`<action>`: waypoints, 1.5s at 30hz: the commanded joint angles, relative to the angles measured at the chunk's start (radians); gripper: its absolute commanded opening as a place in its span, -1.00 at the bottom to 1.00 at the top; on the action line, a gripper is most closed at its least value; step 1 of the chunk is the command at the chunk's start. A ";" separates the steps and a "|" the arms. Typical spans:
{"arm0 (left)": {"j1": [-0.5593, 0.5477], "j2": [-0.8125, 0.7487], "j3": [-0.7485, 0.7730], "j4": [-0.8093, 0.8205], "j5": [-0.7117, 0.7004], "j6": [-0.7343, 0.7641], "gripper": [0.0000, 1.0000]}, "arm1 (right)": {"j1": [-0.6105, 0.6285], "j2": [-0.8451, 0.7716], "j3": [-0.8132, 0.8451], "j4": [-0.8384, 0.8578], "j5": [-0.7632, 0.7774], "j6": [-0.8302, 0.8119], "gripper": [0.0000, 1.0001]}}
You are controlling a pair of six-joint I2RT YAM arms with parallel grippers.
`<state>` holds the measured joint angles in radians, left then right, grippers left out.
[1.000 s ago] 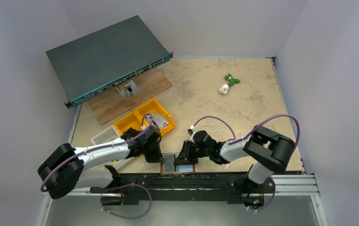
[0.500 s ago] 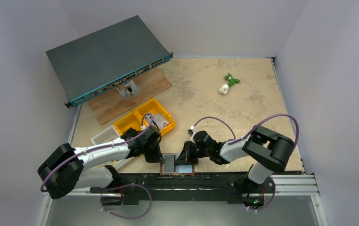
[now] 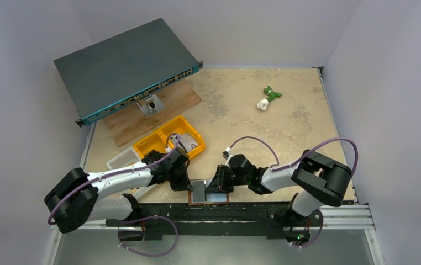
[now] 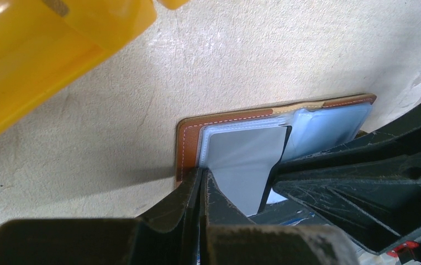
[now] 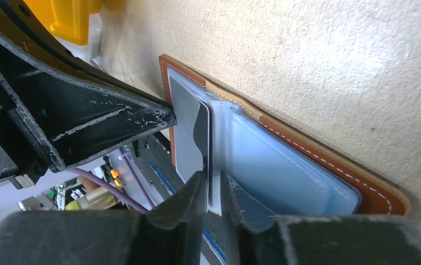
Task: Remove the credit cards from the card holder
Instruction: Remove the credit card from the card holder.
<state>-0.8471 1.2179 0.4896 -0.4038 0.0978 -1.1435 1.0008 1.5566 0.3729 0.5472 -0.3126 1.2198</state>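
Observation:
The card holder (image 3: pixel 209 200), a brown wallet (image 4: pixel 188 139), lies open at the table's near edge, its stitched rim (image 5: pixel 320 158) showing. Pale blue plastic sleeves (image 5: pixel 280 165) fill it. A grey credit card (image 4: pixel 247 160) sticks up out of a sleeve near the fold; the right wrist view shows that card (image 5: pixel 185 130) too. My left gripper (image 4: pixel 203 178) is shut, its tips pressing on the wallet's left corner (image 3: pixel 189 186). My right gripper (image 5: pixel 214 179) stands narrowly open, one finger on each side of the card's edge (image 3: pixel 212 187).
A yellow bin (image 3: pixel 169 138) holding a small item stands just behind the left gripper. A clear lid (image 3: pixel 121 159) lies to its left. Further back are a wooden board (image 3: pixel 158 110), a network switch (image 3: pixel 125 66) and a green and white part (image 3: pixel 268 97). A black rail (image 3: pixel 225 212) runs along the near edge.
The right arm's elbow and its cable have shifted a little to the right. Both grippers stay at the wallet, which has not moved.

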 commanded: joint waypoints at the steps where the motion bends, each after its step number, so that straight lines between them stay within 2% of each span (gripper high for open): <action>1: -0.001 0.030 -0.057 -0.096 -0.080 0.002 -1.00 | 0.002 0.004 -0.006 0.058 -0.007 0.004 -0.60; 9: -0.003 0.036 -0.063 -0.066 -0.063 -0.004 -1.00 | 0.002 0.086 -0.025 0.221 -0.065 0.066 -0.63; 17: -0.014 0.059 -0.064 -0.033 -0.041 -0.015 -1.00 | 0.002 0.133 -0.031 0.300 -0.086 0.094 -0.66; 29: -0.120 0.109 -0.013 -0.030 -0.058 -0.051 -1.00 | 0.002 0.123 0.000 0.264 -0.080 0.075 -0.65; 45: -0.150 0.026 0.022 0.026 0.054 0.038 -1.00 | -0.005 0.110 0.000 0.252 -0.078 0.067 -0.64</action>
<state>-0.9638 1.2217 0.5255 -0.4332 0.0120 -1.1286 0.9897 1.6760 0.3347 0.7673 -0.4107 1.2987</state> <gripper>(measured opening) 0.003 0.177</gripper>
